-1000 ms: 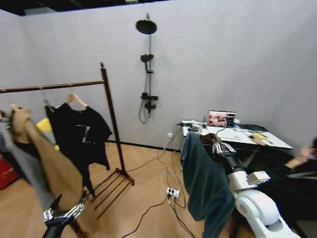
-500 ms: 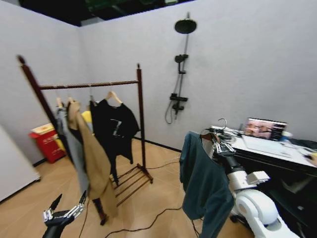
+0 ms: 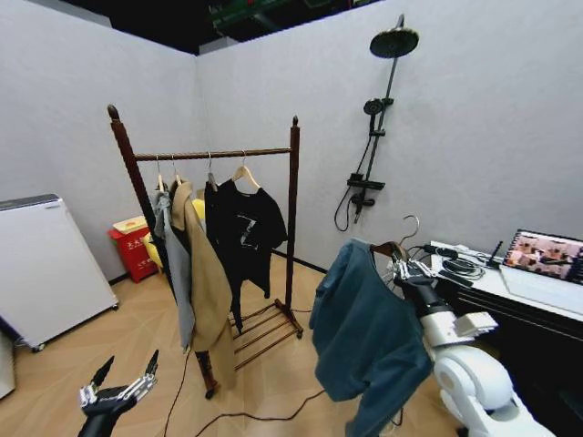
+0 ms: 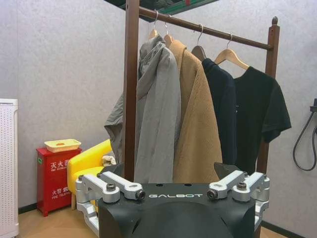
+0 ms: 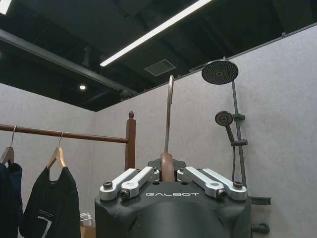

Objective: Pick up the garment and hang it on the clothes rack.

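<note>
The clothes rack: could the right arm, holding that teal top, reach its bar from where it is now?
Probably not yet. The right pincer grips the garment by its hanger, but open floor separates it from the clothes rack.

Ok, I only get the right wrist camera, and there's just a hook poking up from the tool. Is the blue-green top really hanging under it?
Observer: Yes. In the head view the garment hangs on its hanger below the right tool.
Operator: What's the other arm doing?
Observer: The left tool sits low on the robot's left, open, holding nothing.
Operator: I see one black shirt on the rack. Anything else?
Observer: Yes, the clothes rack also carries a grey jacket and a tan coat.
</note>
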Tool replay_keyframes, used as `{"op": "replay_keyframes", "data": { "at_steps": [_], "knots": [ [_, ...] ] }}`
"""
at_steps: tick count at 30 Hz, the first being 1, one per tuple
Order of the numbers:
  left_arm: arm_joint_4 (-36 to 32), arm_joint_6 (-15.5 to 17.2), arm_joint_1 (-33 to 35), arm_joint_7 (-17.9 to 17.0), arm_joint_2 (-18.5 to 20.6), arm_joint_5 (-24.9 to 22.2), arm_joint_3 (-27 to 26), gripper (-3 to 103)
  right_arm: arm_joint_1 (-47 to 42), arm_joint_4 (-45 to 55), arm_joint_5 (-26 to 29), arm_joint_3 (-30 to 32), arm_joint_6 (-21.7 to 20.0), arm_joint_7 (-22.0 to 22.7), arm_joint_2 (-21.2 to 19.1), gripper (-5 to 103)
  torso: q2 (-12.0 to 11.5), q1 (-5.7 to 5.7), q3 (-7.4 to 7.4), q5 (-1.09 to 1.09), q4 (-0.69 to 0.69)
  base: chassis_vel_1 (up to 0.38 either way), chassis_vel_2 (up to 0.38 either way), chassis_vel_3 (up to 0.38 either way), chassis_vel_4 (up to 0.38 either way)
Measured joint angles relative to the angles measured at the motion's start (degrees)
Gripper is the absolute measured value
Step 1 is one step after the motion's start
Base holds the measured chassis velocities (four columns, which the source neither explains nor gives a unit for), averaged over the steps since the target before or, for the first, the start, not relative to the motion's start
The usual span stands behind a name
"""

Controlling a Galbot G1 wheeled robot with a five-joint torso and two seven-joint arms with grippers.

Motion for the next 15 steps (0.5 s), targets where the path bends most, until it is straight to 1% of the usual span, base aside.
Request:
{"op": "replay_keyframes", "data": {
  "at_steps": [5, 10, 11, 15],
  "knots": [
    [0.0, 0.0, 0.0, 0.0, 0.0, 0.0, 0.0, 100, 0.1, 0.0, 0.0, -0.3, -0.1, 0.1, 0.2, 10, 0.0, 0.0, 0.0, 0.0, 0.01, -0.092, 0.079, 0.089, -0.085],
    [0.0, 0.0, 0.0, 0.0, 0.0, 0.0, 0.0, 100, 0.2, 0.0, 0.0, -0.3, -0.1, 0.1, 0.1, 10, 0.0, 0.01, 0.0, 0.0, 0.0, -0.164, 0.167, 0.157, -0.173],
    [0.0, 0.0, 0.0, 0.0, 0.0, 0.0, 0.0, 100, 0.2, 0.0, 0.0, -0.3, -0.1, 0.2, 0.1, 10, 0.0, 0.02, 0.01, 0.0, 0.02, -0.184, 0.198, 0.184, -0.187],
    [0.0, 0.0, 0.0, 0.0, 0.0, 0.0, 0.0, 100, 0.2, 0.1, 0.0, -0.5, -0.1, 0.2, 0.0, 10, 0.0, 0.04, 0.01, -0.01, 0.02, -0.148, 0.179, 0.172, -0.175]
  ]
}}
